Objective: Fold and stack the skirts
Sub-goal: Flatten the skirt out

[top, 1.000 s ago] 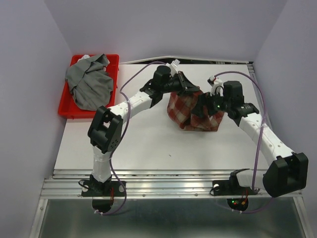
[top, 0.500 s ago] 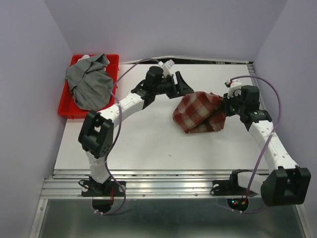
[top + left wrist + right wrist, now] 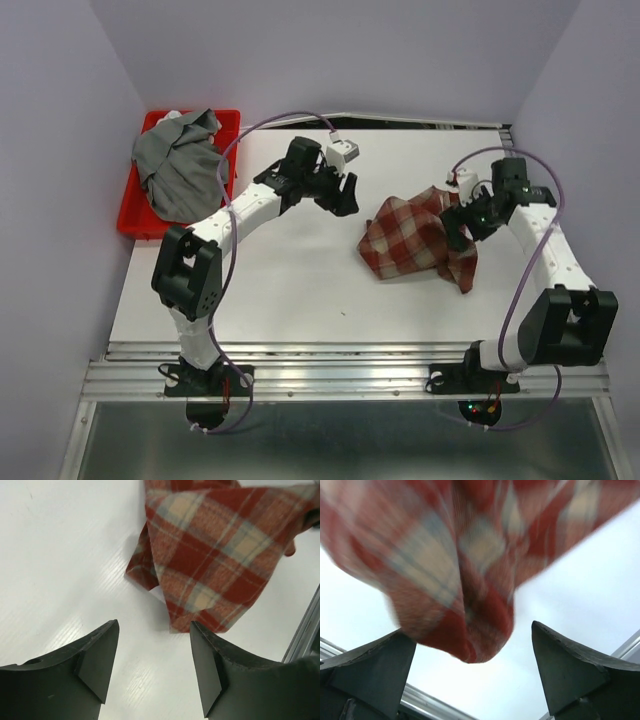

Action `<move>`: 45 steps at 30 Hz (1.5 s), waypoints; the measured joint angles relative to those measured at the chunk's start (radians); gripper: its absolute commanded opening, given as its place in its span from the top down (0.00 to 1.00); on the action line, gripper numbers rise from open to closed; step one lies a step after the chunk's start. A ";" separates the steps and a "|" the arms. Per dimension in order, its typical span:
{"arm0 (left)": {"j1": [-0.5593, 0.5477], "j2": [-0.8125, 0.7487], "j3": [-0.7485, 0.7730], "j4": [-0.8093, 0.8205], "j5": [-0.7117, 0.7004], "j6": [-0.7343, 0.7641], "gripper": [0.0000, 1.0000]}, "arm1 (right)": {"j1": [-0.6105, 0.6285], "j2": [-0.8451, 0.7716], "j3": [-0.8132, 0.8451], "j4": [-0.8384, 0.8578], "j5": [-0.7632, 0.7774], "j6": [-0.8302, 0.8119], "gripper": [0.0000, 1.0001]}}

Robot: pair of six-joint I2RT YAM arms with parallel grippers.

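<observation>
The red-and-cream plaid skirt (image 3: 412,240) lies crumpled on the white table, right of centre. The grey skirt (image 3: 180,170) sits bunched in the red tray. My left gripper (image 3: 346,198) hangs left of the plaid skirt, apart from it. In the left wrist view its jaws (image 3: 154,625) stand open over bare table, with the plaid skirt (image 3: 215,555) just ahead. My right gripper (image 3: 458,228) is at the skirt's right edge. In the right wrist view it (image 3: 472,630) is wide open, and a blurred fold of plaid skirt (image 3: 470,555) hangs loose before its fingers.
The red tray (image 3: 228,125) stands at the back left corner against the wall. Purple walls close in both sides and the back. A metal rail (image 3: 340,375) runs along the near table edge, by the arm bases.
The left gripper has opened and let go of the plaid skirt. The left arm drew back to the left. The right arm moved rightward, and the skirt now lies lower and wider.
</observation>
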 measured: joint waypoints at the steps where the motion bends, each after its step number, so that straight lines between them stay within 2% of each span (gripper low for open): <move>1: 0.009 0.016 -0.013 -0.002 0.008 0.010 0.30 | 0.001 0.045 0.116 -0.054 -0.047 0.003 0.00; 3: 0.031 0.032 -0.042 -0.006 0.024 0.023 0.30 | 0.019 0.111 0.298 -0.092 -0.123 0.021 0.00; 7: 0.094 0.044 -0.074 -0.012 0.053 0.035 0.29 | 0.128 0.189 0.460 -0.080 -0.169 0.112 0.00; 12: 0.167 0.044 -0.077 -0.003 0.078 0.056 0.27 | 0.349 0.369 0.538 -0.072 -0.137 0.240 0.00; 17: 0.191 0.024 -0.124 -0.003 0.089 0.077 0.27 | 0.432 0.631 0.692 -0.076 -0.015 0.304 0.00; 21: 0.190 -0.016 -0.172 -0.003 0.093 0.093 0.27 | 0.445 0.729 0.751 -0.082 0.110 0.326 0.00; 25: 0.189 -0.063 -0.211 0.006 0.095 0.102 0.27 | 0.453 0.731 0.752 -0.085 0.229 0.332 0.00; 31: 0.190 -0.091 -0.255 0.030 0.105 0.104 0.27 | 0.459 0.725 0.792 -0.095 0.330 0.307 0.00; 37: 0.193 -0.091 -0.269 0.035 0.092 0.097 0.27 | 0.459 0.732 0.859 -0.145 0.327 0.259 0.00; 41: 0.220 -0.091 -0.269 0.035 0.097 0.090 0.27 | 0.445 0.813 0.939 -0.274 0.246 0.227 0.00; 43: 0.248 -0.091 -0.269 0.035 0.105 0.081 0.27 | 0.431 0.872 0.990 -0.327 0.210 0.218 0.06; 45: 0.272 -0.091 -0.269 0.034 0.114 0.071 0.27 | 0.415 0.915 1.019 -0.356 0.173 0.214 0.21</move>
